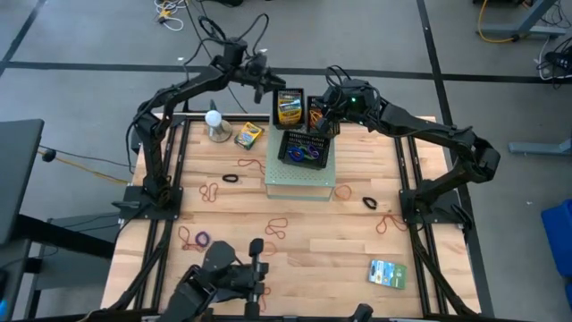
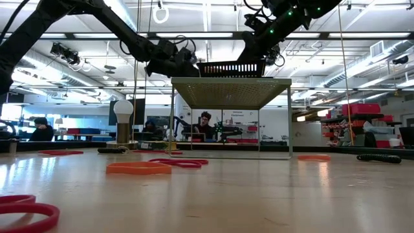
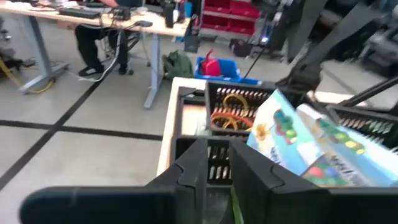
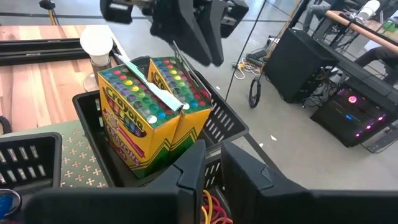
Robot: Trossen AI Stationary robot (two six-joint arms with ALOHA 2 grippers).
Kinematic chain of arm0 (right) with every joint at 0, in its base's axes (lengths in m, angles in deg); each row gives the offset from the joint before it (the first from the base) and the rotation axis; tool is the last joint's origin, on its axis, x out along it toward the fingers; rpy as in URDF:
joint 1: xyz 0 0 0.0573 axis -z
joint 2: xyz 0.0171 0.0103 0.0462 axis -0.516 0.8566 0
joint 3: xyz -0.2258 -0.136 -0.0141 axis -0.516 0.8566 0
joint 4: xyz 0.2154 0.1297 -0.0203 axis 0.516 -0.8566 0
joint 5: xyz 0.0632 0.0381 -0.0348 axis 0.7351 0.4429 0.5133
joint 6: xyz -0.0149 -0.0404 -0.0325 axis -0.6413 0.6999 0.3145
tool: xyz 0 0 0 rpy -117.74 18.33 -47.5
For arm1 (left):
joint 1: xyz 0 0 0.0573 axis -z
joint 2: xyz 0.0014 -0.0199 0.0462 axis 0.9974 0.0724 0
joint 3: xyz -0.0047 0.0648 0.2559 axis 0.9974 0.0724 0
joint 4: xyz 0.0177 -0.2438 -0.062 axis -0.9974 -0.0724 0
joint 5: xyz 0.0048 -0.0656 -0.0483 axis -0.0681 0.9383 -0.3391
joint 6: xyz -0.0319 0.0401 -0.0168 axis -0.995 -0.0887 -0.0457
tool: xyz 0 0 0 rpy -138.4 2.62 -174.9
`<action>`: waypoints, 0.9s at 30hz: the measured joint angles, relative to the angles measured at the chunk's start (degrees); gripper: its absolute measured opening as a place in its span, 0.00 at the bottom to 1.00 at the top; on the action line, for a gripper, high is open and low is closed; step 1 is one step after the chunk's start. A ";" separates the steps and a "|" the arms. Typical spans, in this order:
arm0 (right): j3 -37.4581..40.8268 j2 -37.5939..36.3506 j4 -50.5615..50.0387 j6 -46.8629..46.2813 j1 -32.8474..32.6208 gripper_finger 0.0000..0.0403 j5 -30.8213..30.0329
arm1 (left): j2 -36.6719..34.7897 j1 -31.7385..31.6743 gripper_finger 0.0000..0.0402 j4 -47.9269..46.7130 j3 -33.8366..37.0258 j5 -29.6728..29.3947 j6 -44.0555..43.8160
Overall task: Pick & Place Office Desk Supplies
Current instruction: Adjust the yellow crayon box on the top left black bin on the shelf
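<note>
Both arms reach across to the far edge of the bench (image 1: 295,255), where three black mesh baskets cluster on and behind a pale green riser (image 1: 300,182). The left arm arches from its base on the left side up and over, its wrist bent down, so that the left gripper (image 1: 271,89) hangs just over the far-left basket (image 1: 289,108). That basket holds two crayon boxes (image 4: 149,109) standing upright side by side. In the right wrist view the left gripper's dark fingers (image 4: 202,34) hang directly above the box tops; they look closed together, though whether they pinch a box flap I cannot tell.

The right arm folds in from the right side, elbow out past the bench's right edge, and its right gripper (image 1: 332,100) sits over the neighbouring far basket (image 1: 319,114), which holds orange and yellow rubber bands (image 3: 231,111). Its claw is clenched, fingers nearly touching, with nothing visibly held.

The near basket (image 1: 304,148) on the riser holds blue and purple bands. Another crayon box (image 1: 248,135) lies on the bench near the far-left corner, beside a white ball on a base (image 1: 214,121). Loose bands (image 1: 213,191) lie scattered over the wood, and a green-blue packet (image 1: 387,273) lies near the near-right corner.
</note>
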 joint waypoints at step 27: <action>0.00 0.00 0.00 0.02 0.00 0.15 0.44 | -0.57 0.63 0.03 -16.50 -1.33 4.63 9.44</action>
